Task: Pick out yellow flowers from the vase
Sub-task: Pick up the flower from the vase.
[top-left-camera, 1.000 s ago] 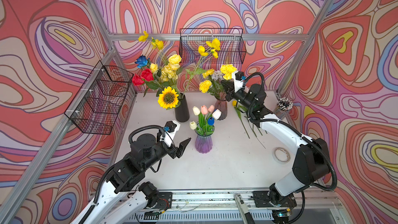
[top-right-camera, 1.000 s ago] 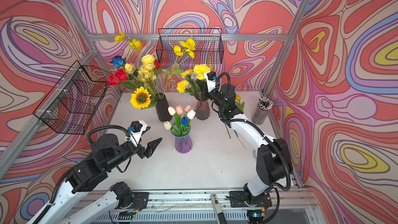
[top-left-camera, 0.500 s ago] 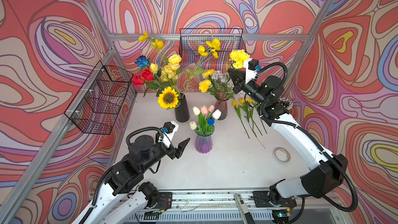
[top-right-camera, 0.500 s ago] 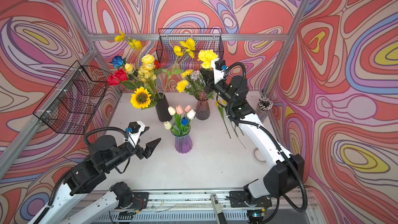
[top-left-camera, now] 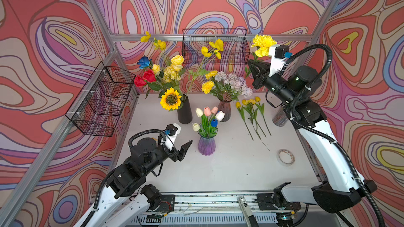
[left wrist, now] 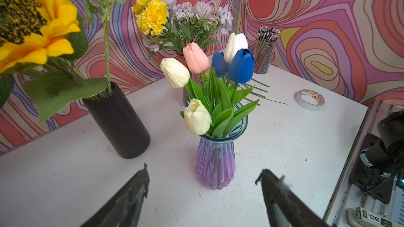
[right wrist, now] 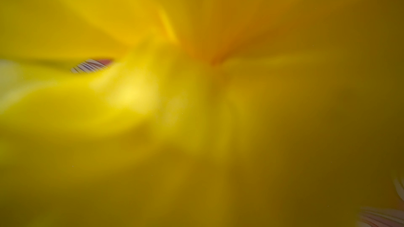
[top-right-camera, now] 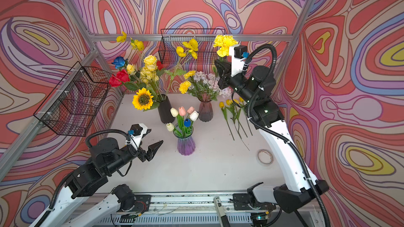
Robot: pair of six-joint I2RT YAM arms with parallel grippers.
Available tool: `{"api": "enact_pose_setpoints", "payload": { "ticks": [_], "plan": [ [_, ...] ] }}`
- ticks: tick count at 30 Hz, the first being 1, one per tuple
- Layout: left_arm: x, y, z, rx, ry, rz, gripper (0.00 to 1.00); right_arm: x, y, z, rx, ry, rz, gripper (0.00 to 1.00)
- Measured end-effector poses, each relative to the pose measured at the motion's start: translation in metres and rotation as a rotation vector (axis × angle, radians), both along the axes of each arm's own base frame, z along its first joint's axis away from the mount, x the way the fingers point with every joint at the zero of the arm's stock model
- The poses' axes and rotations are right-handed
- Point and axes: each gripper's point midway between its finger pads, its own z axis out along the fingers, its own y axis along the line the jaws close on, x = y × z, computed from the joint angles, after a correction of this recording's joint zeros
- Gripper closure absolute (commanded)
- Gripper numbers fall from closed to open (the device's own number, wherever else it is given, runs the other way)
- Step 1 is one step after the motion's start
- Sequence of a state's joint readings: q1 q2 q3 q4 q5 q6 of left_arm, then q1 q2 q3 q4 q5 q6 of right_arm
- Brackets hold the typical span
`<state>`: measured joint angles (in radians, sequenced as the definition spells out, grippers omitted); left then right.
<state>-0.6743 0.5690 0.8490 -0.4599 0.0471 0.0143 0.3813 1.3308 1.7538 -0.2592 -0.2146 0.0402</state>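
The right end effector [top-left-camera: 253,65] is shut on the thin green stem [top-left-camera: 254,59] of a yellow pom-pom [top-left-camera: 263,44], held high beside the mauve vase [top-left-camera: 224,108]; lift until the stem end clears the bouquet [top-left-camera: 231,82], swing over the table [top-left-camera: 229,167], lay it flat beside the yellow tulips [top-left-camera: 249,105] lying there, then release; petals [right wrist: 196,105] fill the right wrist view, so steer by the top views; the left end effector [top-right-camera: 154,138] stands wide and empty near the purple vase [top-right-camera: 186,143]; the pom-pom is dense, ruffled, bright

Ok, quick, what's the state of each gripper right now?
Left gripper: open, holding nothing.
Right gripper: shut on the stem of the yellow marigold.
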Motion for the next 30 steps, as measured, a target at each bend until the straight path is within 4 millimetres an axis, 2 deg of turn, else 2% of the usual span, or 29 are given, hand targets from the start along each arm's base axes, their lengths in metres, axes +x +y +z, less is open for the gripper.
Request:
{"api": "enact_pose_setpoints", "payload": {
  "ticks": [3, 11, 15, 20, 24, 30],
  "plan": [
    [0.001, 0.001, 0.0, 0.0, 0.0, 0.005, 0.16, 0.001, -0.015, -0.013, -0.028, 0.083, -0.085, 1.0],
    [0.0, 0.003, -0.003, 0.009, 0.01, 0.014, 0.16, 0.013, -0.05, -0.079, -0.159, 0.322, -0.296, 1.0],
    [-0.001, 0.006, -0.003, 0.009, 0.008, 0.022, 0.16, 0.019, -0.065, -0.098, -0.191, 0.388, -0.35, 1.0],
    [-0.004, 0.01, 0.0, -0.001, -0.001, 0.031, 0.16, 0.035, -0.097, -0.125, -0.193, 0.474, -0.405, 1.0],
    [-0.005, 0.011, 0.0, -0.002, 0.001, 0.035, 0.16, 0.046, -0.115, -0.162, -0.196, 0.566, -0.418, 1.0],
    [-0.005, 0.014, -0.001, 0.002, 0.0, 0.045, 0.16, 0.064, -0.135, -0.227, -0.172, 0.725, -0.397, 1.0]
  ]
}}
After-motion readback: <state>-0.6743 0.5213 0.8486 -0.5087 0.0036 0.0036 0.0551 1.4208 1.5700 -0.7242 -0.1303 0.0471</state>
